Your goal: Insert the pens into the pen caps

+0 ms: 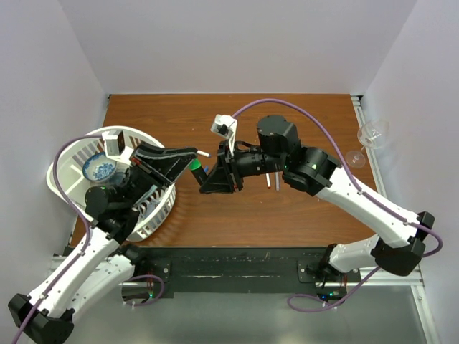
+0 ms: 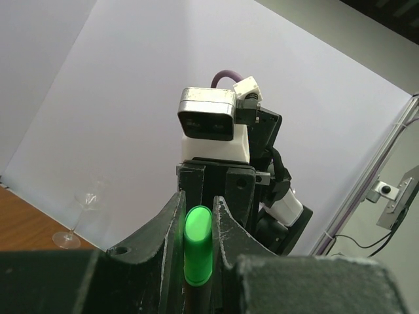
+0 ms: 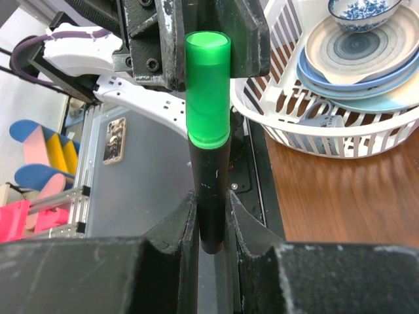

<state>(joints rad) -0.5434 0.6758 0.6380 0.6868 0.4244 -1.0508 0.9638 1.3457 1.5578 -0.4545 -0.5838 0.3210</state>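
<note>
I have one black marker (image 3: 209, 186) pinched twice: right hand (image 3: 211, 219) on its barrel, left hand (image 2: 196, 219) on its one green cap (image 3: 207, 91); one white pen (image 1: 204, 153) lies at the cap's 1 o'clock.

marker (image 3: 209, 196): blk body
green cap (image 3: 207, 88): bright grn, plain
table (image 1: 287, 215): brown, wood grain
basket (image 3: 314, 134): wht, slatted
bowl (image 1: 99, 169): wht w/ blue pattern
plates (image 3: 366, 52): beige w/ grey-blue rings; blue ones under
cable (image 2: 226, 75): purple
</note>
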